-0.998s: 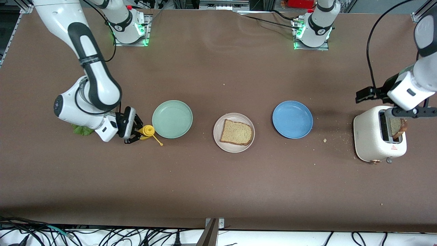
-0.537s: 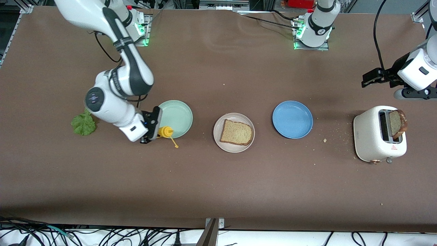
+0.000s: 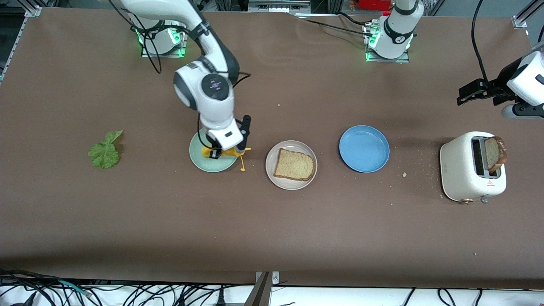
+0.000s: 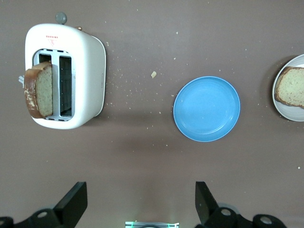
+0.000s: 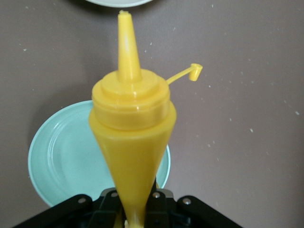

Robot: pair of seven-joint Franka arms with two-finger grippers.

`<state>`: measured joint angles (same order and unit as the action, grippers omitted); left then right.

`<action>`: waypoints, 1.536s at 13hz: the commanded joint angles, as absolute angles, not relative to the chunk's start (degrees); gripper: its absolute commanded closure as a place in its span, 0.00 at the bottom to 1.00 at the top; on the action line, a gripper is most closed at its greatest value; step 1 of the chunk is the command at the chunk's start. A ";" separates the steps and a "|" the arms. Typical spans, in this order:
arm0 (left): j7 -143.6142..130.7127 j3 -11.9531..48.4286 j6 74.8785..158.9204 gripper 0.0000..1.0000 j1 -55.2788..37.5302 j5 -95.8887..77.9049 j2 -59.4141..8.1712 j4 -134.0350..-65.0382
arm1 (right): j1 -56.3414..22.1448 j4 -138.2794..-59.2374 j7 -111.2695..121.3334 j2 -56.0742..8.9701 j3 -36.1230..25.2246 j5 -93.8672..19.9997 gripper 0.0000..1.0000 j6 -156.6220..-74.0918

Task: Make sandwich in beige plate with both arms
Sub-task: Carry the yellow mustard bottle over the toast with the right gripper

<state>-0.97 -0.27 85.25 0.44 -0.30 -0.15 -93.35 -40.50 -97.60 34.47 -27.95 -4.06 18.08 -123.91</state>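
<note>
With the right hand [image 3: 224, 152] clamped on the mustard bottle [image 5: 131, 123], swing its nozzle toward 3 o'clock over the bread slice [image 3: 295, 165]; the left hand [image 4: 137, 209] waits, fingers apart.

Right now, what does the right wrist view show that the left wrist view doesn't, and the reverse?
Only the right wrist view shows the right gripper shut on the yellow squeeze bottle, its cap hanging open on a strap, held over the mint-green plate.

Only the left wrist view shows the white toaster with a bread slice sticking out of one slot, the blue plate, scattered crumbs, and the open left gripper up over bare table.

Both catch an edge of the beige plate; only the left wrist view shows the bread on it.
</note>
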 commanded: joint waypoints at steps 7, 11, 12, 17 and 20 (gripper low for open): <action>-1.76 0.00 83.50 0.00 0.79 1.85 0.00 -91.67 | -52.20 -78.32 9.96 -42.61 -4.92 34.71 1.00 -106.78; -1.76 0.00 83.50 0.00 0.79 1.85 0.09 -91.84 | -53.79 -73.48 4.57 -47.89 -5.01 40.94 1.00 -106.70; -1.67 0.00 83.50 0.00 0.79 1.85 0.09 -91.85 | -54.22 -73.48 4.57 -48.77 -5.01 43.48 1.00 -106.35; -1.76 0.00 83.50 0.00 0.79 1.85 0.09 -91.85 | -57.13 -73.04 0.09 -52.55 -5.54 49.66 1.00 -104.24; -1.76 0.00 83.50 0.00 0.79 1.85 0.09 -91.85 | -57.30 -72.77 0.09 -53.00 -5.54 50.10 1.00 -104.33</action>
